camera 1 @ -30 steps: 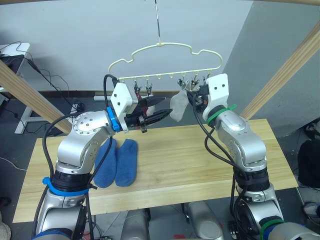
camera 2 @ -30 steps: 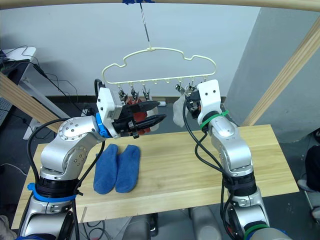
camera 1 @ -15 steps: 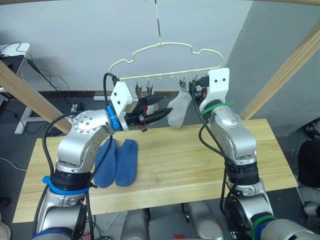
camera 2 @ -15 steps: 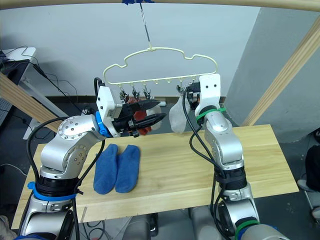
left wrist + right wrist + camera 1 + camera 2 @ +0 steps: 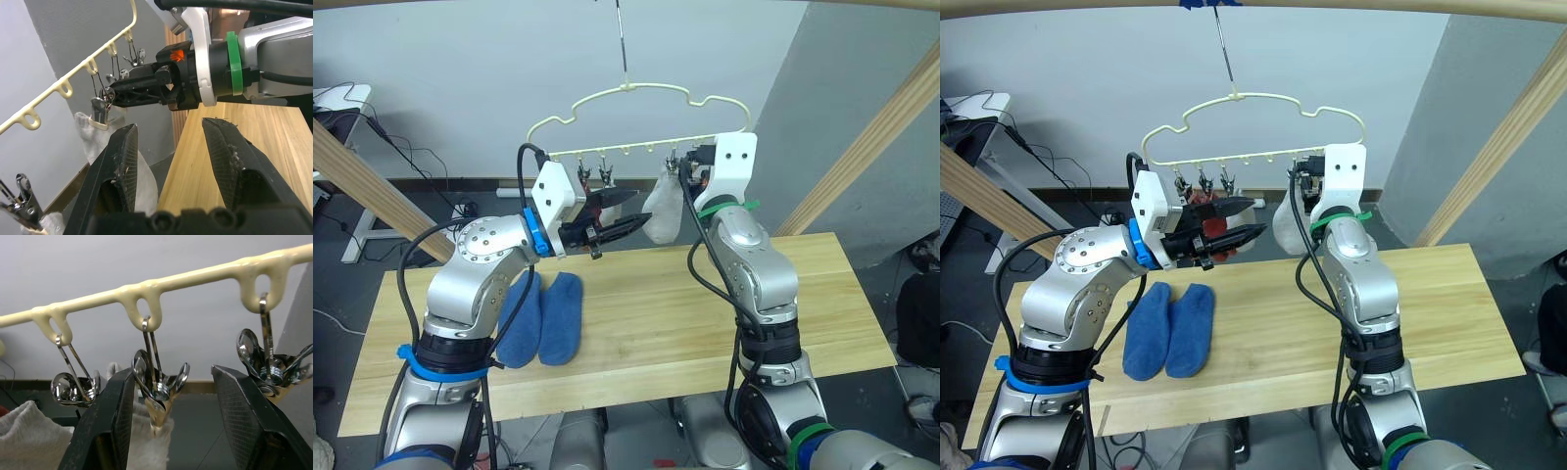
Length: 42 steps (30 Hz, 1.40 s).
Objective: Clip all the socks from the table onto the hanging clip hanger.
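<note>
The pale yellow clip hanger (image 5: 636,91) hangs above the table (image 5: 656,323). A light grey sock (image 5: 663,211) hangs from one of its clips (image 5: 159,391). My right gripper (image 5: 173,372) is open at the next clip to the right, one finger on each side. My left gripper (image 5: 636,208) is open and empty, pointing toward the grey sock (image 5: 95,139) from the left. A rust red sock (image 5: 1201,202) hangs from the clips behind the left gripper, mostly hidden. Two blue socks (image 5: 540,318) lie side by side on the table's left part.
Slanted wooden beams stand at the right (image 5: 871,137) and left (image 5: 362,186) of the table. More metal clips (image 5: 271,372) hang along the hanger bar on both sides of the right gripper. A desk with cables (image 5: 342,98) stands at the back left.
My right arm has swung its elbow to the left and the gripper has stayed at the clip row. The grey sock now hangs from the clip. The left arm has held still.
</note>
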Tool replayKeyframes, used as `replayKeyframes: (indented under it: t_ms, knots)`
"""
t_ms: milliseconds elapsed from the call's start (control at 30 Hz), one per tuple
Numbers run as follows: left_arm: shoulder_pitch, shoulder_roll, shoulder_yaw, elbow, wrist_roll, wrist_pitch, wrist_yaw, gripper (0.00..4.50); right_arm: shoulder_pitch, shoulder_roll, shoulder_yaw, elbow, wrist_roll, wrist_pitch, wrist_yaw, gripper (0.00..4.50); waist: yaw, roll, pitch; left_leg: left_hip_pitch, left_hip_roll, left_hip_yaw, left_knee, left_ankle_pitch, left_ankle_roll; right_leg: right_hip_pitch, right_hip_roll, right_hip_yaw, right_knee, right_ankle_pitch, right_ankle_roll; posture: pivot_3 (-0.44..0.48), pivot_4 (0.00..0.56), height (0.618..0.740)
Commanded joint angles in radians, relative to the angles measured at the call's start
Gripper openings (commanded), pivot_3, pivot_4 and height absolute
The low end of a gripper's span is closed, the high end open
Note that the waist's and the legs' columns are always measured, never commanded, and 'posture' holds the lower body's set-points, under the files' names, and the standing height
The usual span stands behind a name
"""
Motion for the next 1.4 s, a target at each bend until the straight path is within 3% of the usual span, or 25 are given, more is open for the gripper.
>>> replayKeyframes:
  t_ms: [33,233,333,1400]
  knots:
    - [-0.006,-0.002,0.006,-0.023,-0.002,-0.020,0.000,2.31,-0.013,0.019,-0.003,-0.067,-0.010,-0.005,-0.029,2.53,0.000,0.000,0.000,0.000,0.000,0.000,0.000,0.000,0.000,0.000,0.000,0.000,0.000,0.000,0.000,-0.198,0.225,0.740]
    - [-0.004,-0.004,0.002,-0.024,0.000,-0.023,-0.001,2.31,-0.008,0.044,0.013,-0.082,-0.007,0.006,-0.051,2.53,0.000,0.000,-0.001,0.000,0.000,0.000,0.000,0.000,0.000,0.000,0.000,0.000,0.000,0.000,0.000,-0.203,0.225,0.740]
    - [-0.003,-0.006,-0.002,-0.024,0.003,-0.023,0.000,2.31,-0.006,0.047,0.021,-0.083,0.001,0.012,-0.049,1.97,-0.001,0.000,-0.001,0.000,0.000,0.000,0.000,0.000,0.000,0.000,0.000,0.000,0.000,0.000,0.000,-0.203,0.225,0.740]
    - [0.013,-0.005,-0.012,-0.035,0.014,-0.026,0.009,2.31,-0.023,0.067,0.034,-0.058,0.057,-0.003,-0.040,1.97,-0.005,0.000,-0.002,0.000,0.000,0.000,0.000,0.000,0.000,0.000,0.000,0.000,0.000,0.000,0.000,-0.197,0.225,0.740]
